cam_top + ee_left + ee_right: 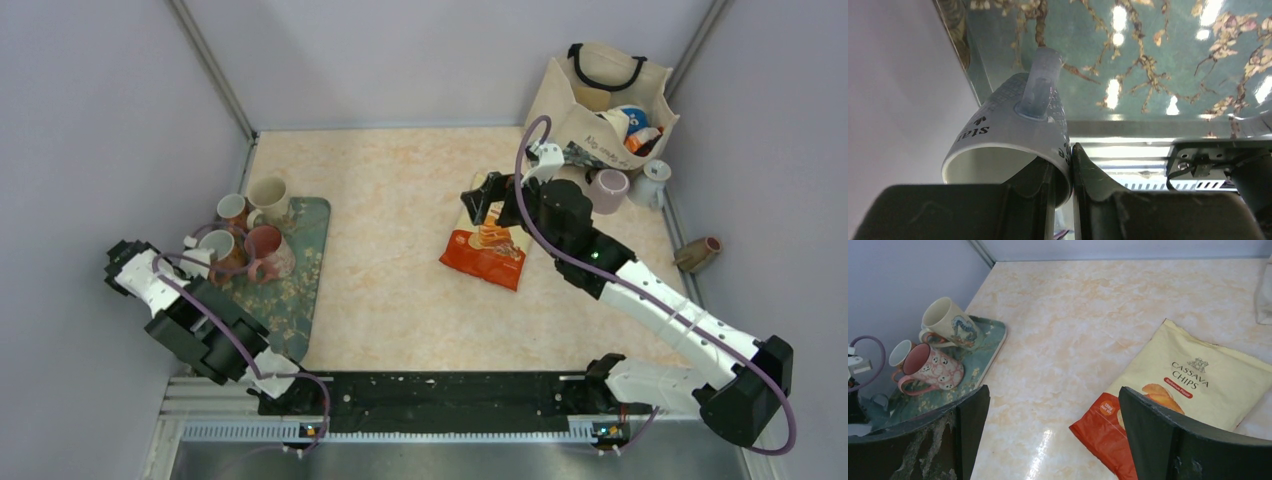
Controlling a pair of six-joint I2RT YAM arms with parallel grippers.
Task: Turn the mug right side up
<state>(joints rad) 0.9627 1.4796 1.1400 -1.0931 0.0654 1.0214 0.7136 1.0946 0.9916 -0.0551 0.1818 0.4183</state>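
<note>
A pale mug (1008,125) with black lettering and a bluish handle is tipped so its mouth faces the left wrist camera, above the left edge of the teal floral tray (1158,45). My left gripper (1071,152) is shut on the mug's wall, one finger inside the rim and one outside. In the top view the left gripper (196,262) sits at the tray's left edge beside the other mugs, and the held mug is mostly hidden there. My right gripper (481,200) (1053,405) hangs open over the table by the chips bag, holding nothing.
The tray (300,285) holds a cream mug (268,195), a pink mug (268,252) and two small brown ones. A chips bag (490,245) lies mid-table. At the back right stand a tote bag (600,100) and a lavender mug (607,190); a brown cup (700,253) lies on its side.
</note>
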